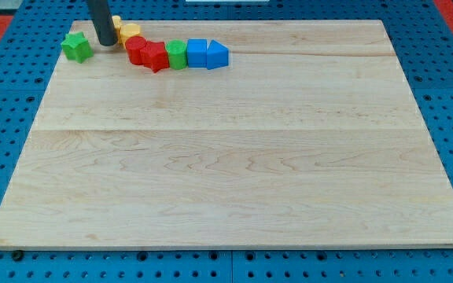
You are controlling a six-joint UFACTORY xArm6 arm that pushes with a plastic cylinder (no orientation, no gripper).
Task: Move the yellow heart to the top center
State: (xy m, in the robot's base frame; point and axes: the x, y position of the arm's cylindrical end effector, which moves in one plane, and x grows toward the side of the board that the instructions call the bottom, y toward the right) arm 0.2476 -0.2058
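My tip (105, 43) sits just left of the yellow heart (129, 33); no pincer shows

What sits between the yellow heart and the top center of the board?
A row of blocks: red ones, a green one and two blue ones lie right of the yellow heart, on its way. My tip rests at the heart's left.
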